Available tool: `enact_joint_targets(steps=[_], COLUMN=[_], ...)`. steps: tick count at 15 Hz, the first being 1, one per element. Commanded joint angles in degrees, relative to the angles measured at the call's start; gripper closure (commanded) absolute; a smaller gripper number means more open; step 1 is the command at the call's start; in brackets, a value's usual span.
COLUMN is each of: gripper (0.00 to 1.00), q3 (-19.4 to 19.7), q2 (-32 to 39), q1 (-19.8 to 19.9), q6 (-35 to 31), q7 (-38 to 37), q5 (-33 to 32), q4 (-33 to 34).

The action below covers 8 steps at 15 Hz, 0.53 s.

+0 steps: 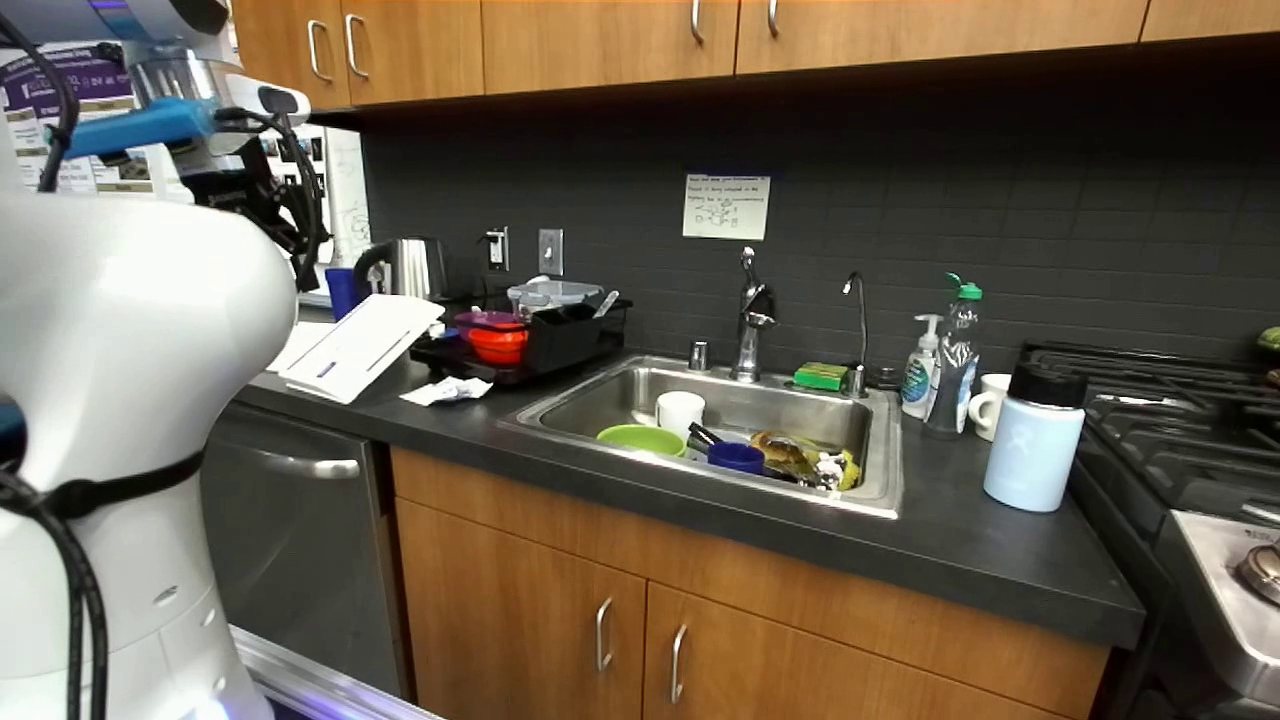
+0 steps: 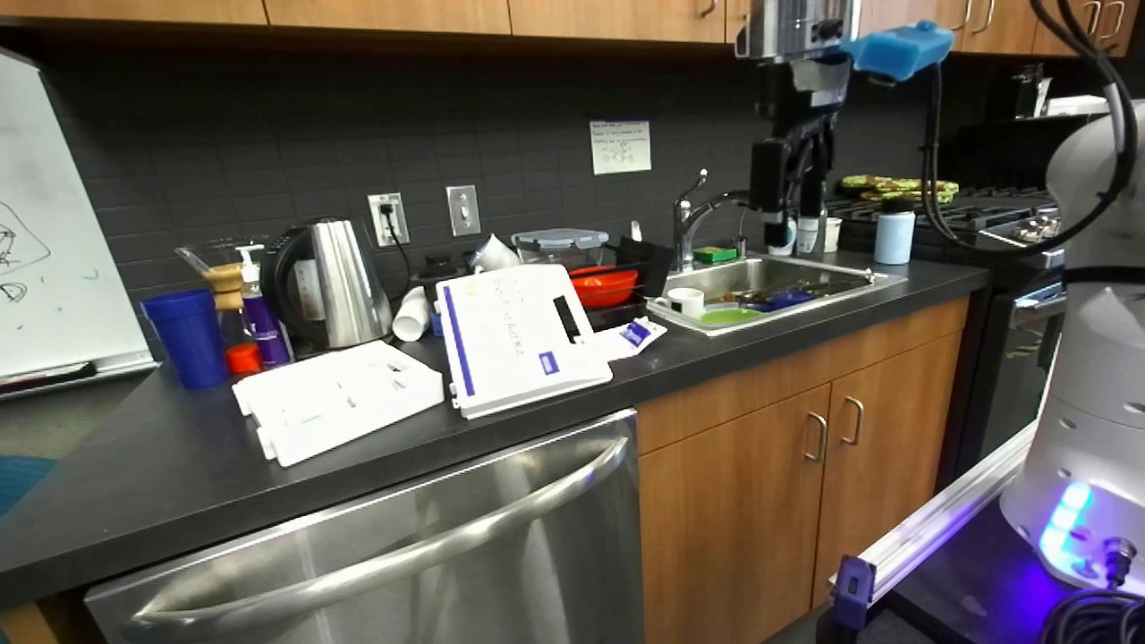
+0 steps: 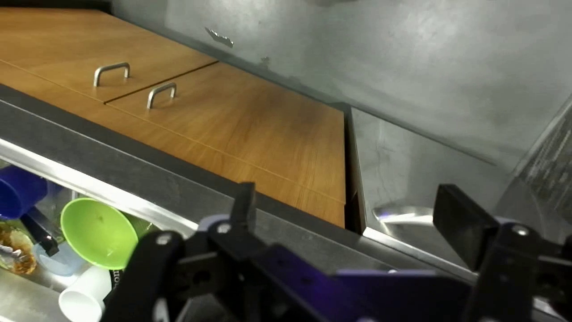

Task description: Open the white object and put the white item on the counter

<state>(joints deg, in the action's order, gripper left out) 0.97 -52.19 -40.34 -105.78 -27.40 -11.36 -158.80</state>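
Observation:
A white plastic case [image 2: 514,335] with a blue stripe leans tilted on the dark counter [image 2: 170,478]. A flat white case half [image 2: 340,398] lies beside it; I cannot tell whether they are joined. The case also shows in an exterior view [image 1: 365,345], partly behind my arm. A white packet with blue print [image 2: 635,336] lies at the case's right, also in an exterior view [image 1: 447,390]. No white appliance with a button panel is in view. My gripper [image 2: 792,206] hangs high above the counter, apart from everything. In the wrist view my gripper [image 3: 348,208] is open and empty.
A steel sink [image 1: 880,470] holds a green bowl [image 3: 99,232], a white cup [image 3: 82,297] and other dishes. A kettle [image 2: 344,286], a blue cup [image 2: 186,338] and a dish rack [image 1: 570,335] stand at the back. A dishwasher handle [image 2: 394,555] juts out below the counter.

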Motion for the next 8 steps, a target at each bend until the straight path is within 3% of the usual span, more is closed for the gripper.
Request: enact_joint_targets(steps=[1, 3, 4, 8], gripper=[0.0, 0.0, 0.0, 0.0], q3=[3.4, 4.9, 3.1, 4.4], q2=[-3.6, -3.5, -3.0, -3.1], q1=[-1.4, -1.3, -0.6, -0.6], q6=[6.2, 6.7, 5.3, 5.6], q7=[5.2, 6.5, 4.5, 5.6], q5=[1.2, 0.9, 0.1, 0.1], q4=[0.0, 0.0, -0.1, -0.1])
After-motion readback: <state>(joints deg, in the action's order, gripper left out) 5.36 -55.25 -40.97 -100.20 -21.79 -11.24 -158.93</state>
